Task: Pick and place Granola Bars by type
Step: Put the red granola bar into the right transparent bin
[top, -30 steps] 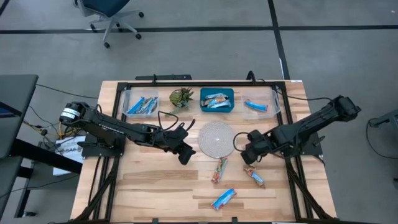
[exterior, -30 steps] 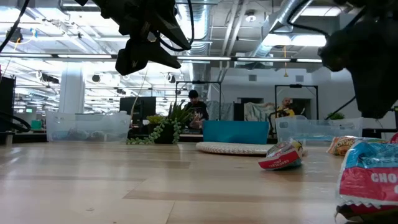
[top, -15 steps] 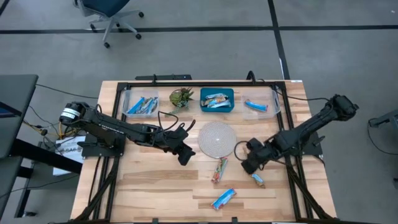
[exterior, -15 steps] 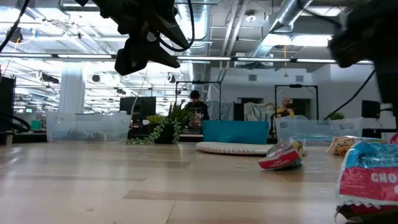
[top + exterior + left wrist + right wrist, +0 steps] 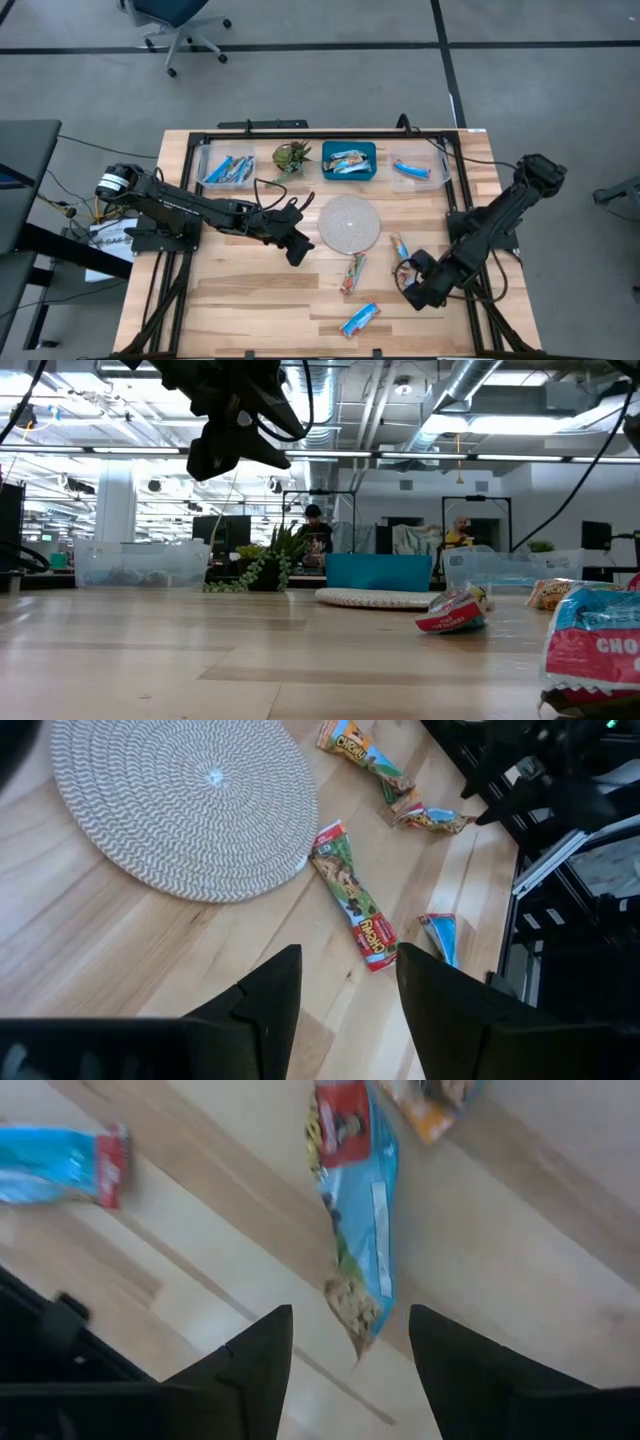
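Note:
Several granola bars lie on the table's near right part: a green-and-red one (image 5: 352, 272) (image 5: 355, 905), a blue one (image 5: 360, 320) (image 5: 60, 1165), and orange-red ones (image 5: 399, 244) (image 5: 405, 269). My left gripper (image 5: 297, 250) (image 5: 345, 960) hangs open above the table, left of the round woven mat (image 5: 348, 222). My right gripper (image 5: 415, 294) (image 5: 350, 1320) is open and hovers low over the near right area. In the right wrist view an orange-red and blue bar (image 5: 355, 1210) lies just ahead of its fingers.
Along the far edge stand a clear bin (image 5: 225, 168) with blue bars, a small plant (image 5: 292, 157), a blue bin (image 5: 349, 161) with bars and a clear bin (image 5: 412, 168) with one blue bar. Bare wood lies on the near left part of the table (image 5: 230, 300).
My right gripper has swung from beside the mat's right rim toward the table's near edge and left the low view. An orange-red bar next to the mat, covered by the gripper before, now shows.

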